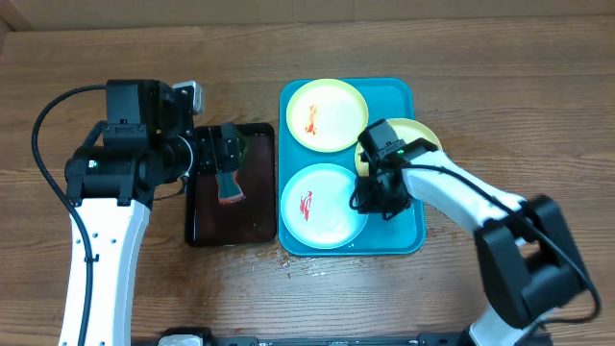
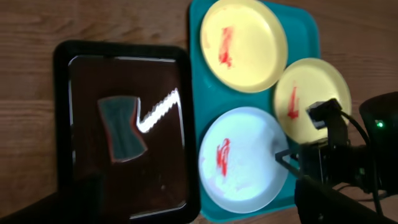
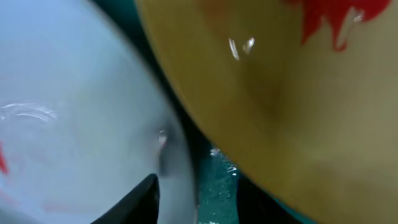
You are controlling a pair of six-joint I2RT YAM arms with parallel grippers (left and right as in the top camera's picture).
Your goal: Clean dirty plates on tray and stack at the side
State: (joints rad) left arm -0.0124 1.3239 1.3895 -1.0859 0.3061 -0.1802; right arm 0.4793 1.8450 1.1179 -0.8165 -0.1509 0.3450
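The turquoise tray (image 1: 415,240) holds three plates, each with a red sauce smear. A yellow-green plate (image 1: 327,113) is at the back, a light-blue plate (image 1: 322,204) is in front, and a second yellow-green plate (image 1: 423,135) is at the right, partly under my right arm. My right gripper (image 1: 370,197) is open, its fingers astride the light-blue plate's right rim (image 3: 186,155), one finger on the plate. The yellow-green plate (image 3: 298,106) sits close beside it. My left gripper (image 1: 229,156) is open and empty above a sponge (image 2: 121,127).
The sponge lies on a small black tray (image 1: 197,231) just left of the turquoise tray. Bare wooden table (image 1: 500,58) surrounds both trays. A few crumbs lie on the wood near the turquoise tray's front edge (image 1: 293,269).
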